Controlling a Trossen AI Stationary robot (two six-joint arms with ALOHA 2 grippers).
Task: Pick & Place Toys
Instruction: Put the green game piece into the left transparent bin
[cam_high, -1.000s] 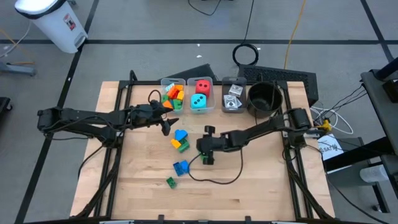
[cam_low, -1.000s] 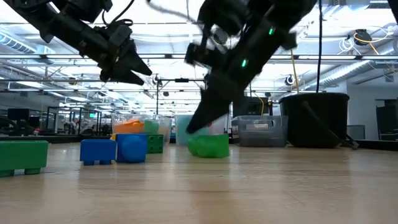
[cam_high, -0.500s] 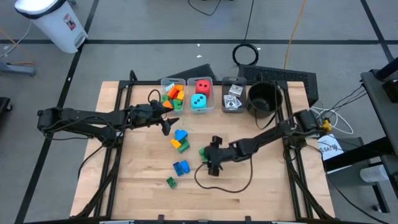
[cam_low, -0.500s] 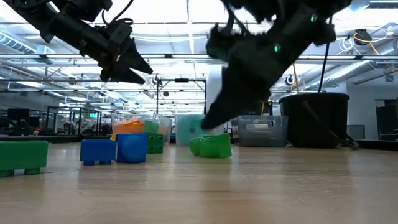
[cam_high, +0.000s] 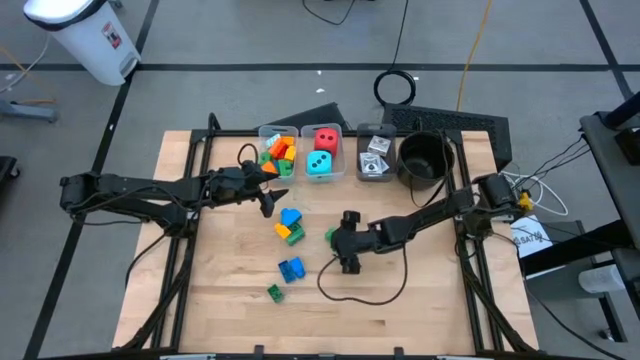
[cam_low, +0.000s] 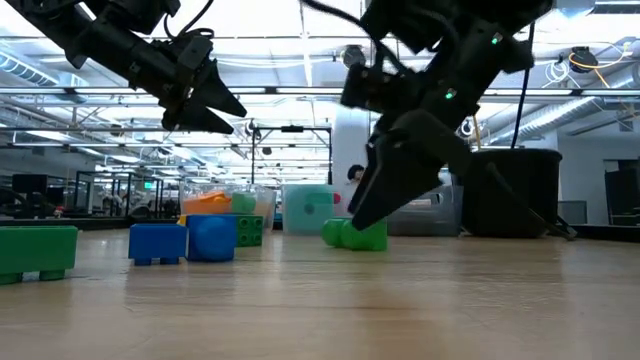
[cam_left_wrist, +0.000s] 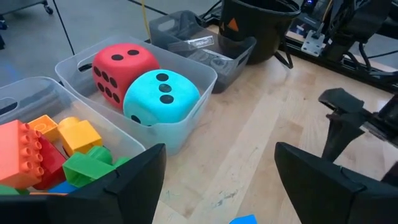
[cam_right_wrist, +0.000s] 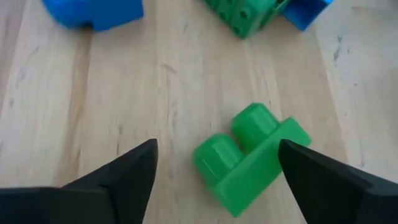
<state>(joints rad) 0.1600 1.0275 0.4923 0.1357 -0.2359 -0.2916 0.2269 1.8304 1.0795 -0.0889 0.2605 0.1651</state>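
Right wrist view: right gripper (cam_right_wrist: 214, 180) wide open, empty, straddling green brick (cam_right_wrist: 249, 157) lying mid-table; probably pre-grasp. Next: lower, close. Left gripper (cam_high: 266, 203) open, empty, hovering near brick bin (cam_high: 262, 135).

Wooden table (cam_high: 420, 290) carries clear bins (cam_high: 320, 165), black pot (cam_high: 425, 157), loose bricks (cam_high: 290, 268).

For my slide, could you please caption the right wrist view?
Open right gripper poised over a green brick lying on the wooden table.
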